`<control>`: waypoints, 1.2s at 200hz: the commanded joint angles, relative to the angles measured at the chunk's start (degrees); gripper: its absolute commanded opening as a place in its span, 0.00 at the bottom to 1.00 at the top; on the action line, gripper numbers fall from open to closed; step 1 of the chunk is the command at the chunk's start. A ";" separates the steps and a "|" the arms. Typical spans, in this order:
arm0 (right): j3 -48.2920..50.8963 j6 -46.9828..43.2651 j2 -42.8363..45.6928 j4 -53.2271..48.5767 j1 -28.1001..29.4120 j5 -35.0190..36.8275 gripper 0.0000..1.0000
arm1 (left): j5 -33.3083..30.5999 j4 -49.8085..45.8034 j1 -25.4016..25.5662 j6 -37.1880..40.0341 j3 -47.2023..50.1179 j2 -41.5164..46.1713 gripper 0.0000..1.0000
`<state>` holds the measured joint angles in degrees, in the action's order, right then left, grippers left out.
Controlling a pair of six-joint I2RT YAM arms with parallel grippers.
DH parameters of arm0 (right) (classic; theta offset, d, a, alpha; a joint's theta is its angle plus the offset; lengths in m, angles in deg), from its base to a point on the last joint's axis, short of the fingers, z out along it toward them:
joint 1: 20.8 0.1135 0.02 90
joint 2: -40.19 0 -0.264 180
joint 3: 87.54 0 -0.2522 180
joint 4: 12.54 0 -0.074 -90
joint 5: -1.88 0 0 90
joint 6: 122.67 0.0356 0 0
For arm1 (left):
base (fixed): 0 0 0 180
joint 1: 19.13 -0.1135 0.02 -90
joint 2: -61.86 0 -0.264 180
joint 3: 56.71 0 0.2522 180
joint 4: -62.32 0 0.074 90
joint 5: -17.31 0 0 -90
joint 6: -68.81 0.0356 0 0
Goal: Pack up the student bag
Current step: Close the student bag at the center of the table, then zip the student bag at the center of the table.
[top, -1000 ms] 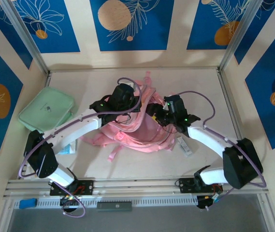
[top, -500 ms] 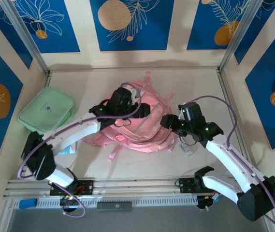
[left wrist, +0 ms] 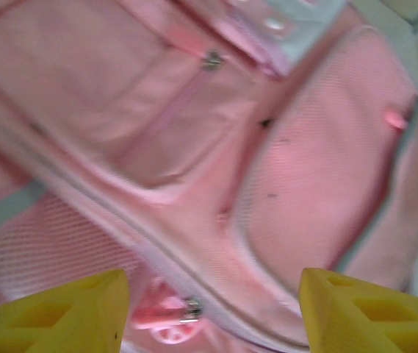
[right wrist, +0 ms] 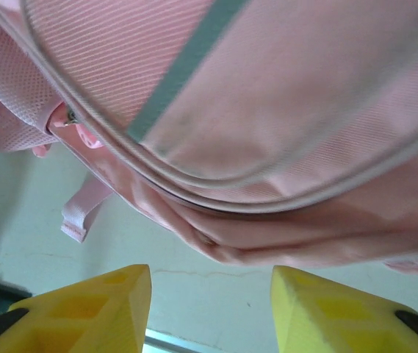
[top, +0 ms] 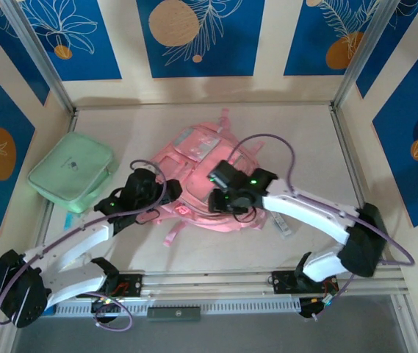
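The student bag [top: 201, 158], a big pink backpack with grey strips, lies flat in the middle of the table. My left gripper [top: 159, 200] sits at the bag's near left side. In the left wrist view, the left gripper [left wrist: 212, 316] stands open over the pink fabric [left wrist: 216, 140], with a zip pull [left wrist: 186, 309] showing between its yellow fingers [left wrist: 54, 316]. My right gripper [top: 222, 200] hovers over the bag's near edge. The right gripper [right wrist: 210, 309] is open too, with bare table in its gap and the bag's lower seam [right wrist: 267, 213] just beyond.
A flat mint-green zip case [top: 73, 169] lies at the left, beside the left arm. A small pale tube-like item [top: 280, 223] rests on the table right of the bag. A loose pink strap [top: 170, 234] trails toward the near rail [top: 209, 278].
The left gripper has let go and opened, drawing back from the bag's top to its near left. The right arm moved toward the bag's near edge. The bag now lies flatter.
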<state>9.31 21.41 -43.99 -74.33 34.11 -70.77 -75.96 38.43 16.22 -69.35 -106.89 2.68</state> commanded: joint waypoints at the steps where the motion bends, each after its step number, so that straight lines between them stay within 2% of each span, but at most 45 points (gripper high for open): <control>1: -6.52 7.52 -6.65 -1.20 4.15 7.21 0.45 | -3.05 -0.34 -2.93 -1.89 2.51 3.97 0.63; 53: -21.29 19.59 -24.62 -0.40 7.75 11.24 0.46 | -0.42 -3.64 -8.54 0.13 4.59 5.39 0.63; 74: -23.70 25.40 -28.88 -0.82 8.04 12.96 0.46 | 1.95 -3.51 -9.78 0.57 5.83 6.39 0.64; 96: -24.95 29.90 -32.28 0.67 7.82 11.38 0.45 | 3.03 -3.15 -10.46 0.83 7.28 7.49 0.65; 134: -26.83 34.71 -34.96 0.89 8.64 15.20 0.44 | 3.22 -5.51 -11.01 1.99 7.51 9.36 0.66; 155: -28.66 39.37 -37.15 -2.70 8.05 16.61 0.43 | 2.74 -6.90 -11.05 2.45 7.73 10.43 0.67; 222: -29.74 37.68 -41.17 -1.49 7.18 15.74 0.30 | 3.66 -7.35 -11.27 2.62 8.10 11.16 0.69; 240: -29.72 37.85 -40.44 -2.45 7.40 15.88 0.23 | 3.79 -7.40 -11.27 2.50 8.26 11.36 0.69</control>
<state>-19.60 57.83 -82.66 -76.45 42.09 -57.16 -73.51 32.07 5.60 -67.61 -99.42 13.02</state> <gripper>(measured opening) 0.272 0.690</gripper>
